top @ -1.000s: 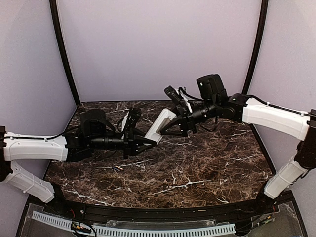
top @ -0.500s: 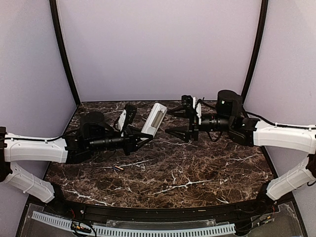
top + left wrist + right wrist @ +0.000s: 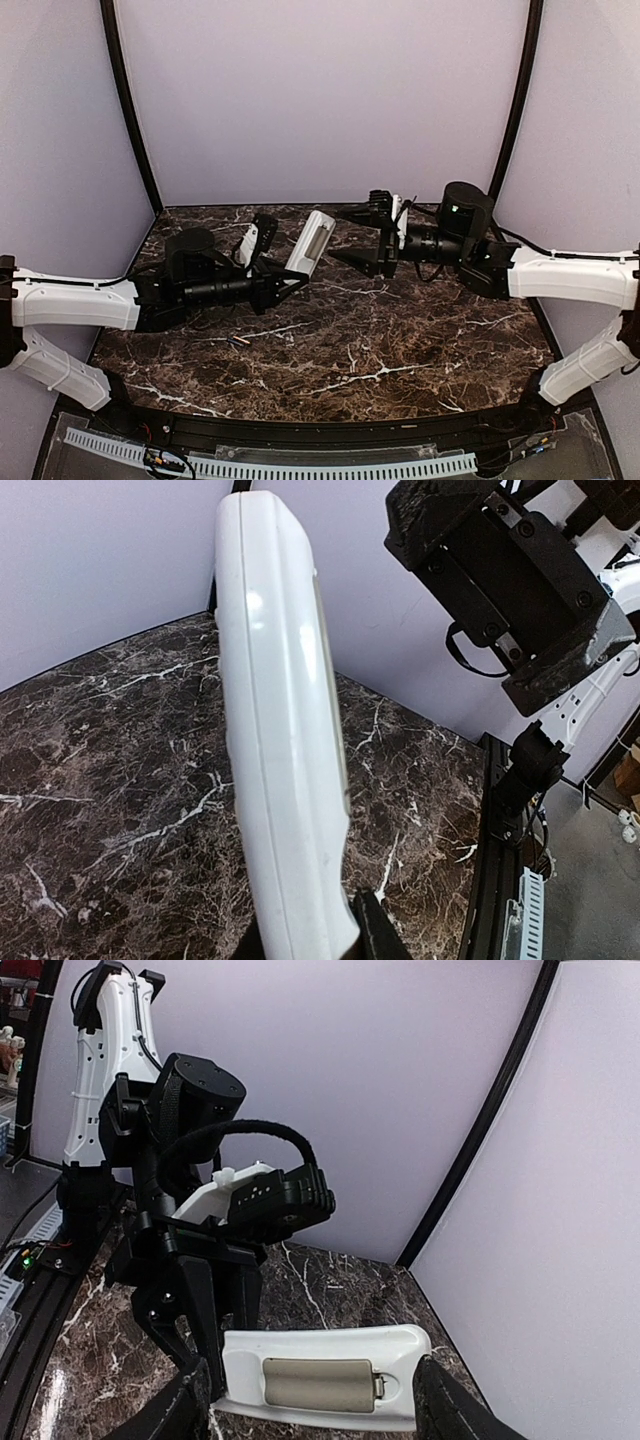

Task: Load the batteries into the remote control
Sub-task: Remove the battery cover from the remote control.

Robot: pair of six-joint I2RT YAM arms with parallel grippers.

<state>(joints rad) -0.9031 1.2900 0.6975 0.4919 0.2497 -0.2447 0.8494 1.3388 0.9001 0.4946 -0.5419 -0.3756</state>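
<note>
Since the grey cover (image 3: 320, 1385) sits shut over the bay on the back of the remote control (image 3: 312, 243), we judge the step in hand to be getting that cover off before any cell goes in. The left gripper (image 3: 296, 279) is clamped on the remote's lower end and holds it off the table, tilted, with the bay turned towards the right arm. The right gripper (image 3: 342, 238) has its jaws spread wide with nothing in them, just beside the remote's upper end but apart from it.

To do this well, we would set one right fingertip on the small clip at the cover's far end and press along the body, with the left holding firm so the handset cannot pivot in the pinch.

The batteries (image 3: 237, 341) lie on the table near the left arm, well apart from the remote. From above they are so small that we cannot tell whether both are there.

The table (image 3: 430, 330) is glossy dark brown marble with white veins. A plain lilac wall (image 3: 320, 100) closes the back, with black posts (image 3: 128, 110) at the corners.
</note>
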